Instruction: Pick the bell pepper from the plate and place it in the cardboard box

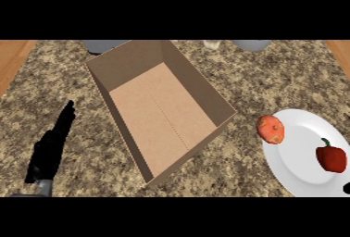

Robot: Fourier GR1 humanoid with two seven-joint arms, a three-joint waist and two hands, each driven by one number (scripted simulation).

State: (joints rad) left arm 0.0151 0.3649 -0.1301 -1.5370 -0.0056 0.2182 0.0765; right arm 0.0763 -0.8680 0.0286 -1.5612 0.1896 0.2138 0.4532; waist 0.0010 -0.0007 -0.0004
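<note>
A red bell pepper (331, 159) with a green stem lies on the white plate (301, 157) at the right edge of the head view. An open cardboard box (130, 60) stands in the middle of the counter, with nothing inside. My left hand (51, 148) rests on the counter left of the box, its fingers straight and pointing away from me. Only a small black tip of my right hand (346, 188) shows at the lower right edge, just below the pepper; its fingers are hidden.
An orange-red round fruit (271, 129) sits on the plate's left rim, between the box and the pepper. Grey objects (252, 44) and a pale item (212, 44) stand along the far edge. Wood flooring shows at both upper corners.
</note>
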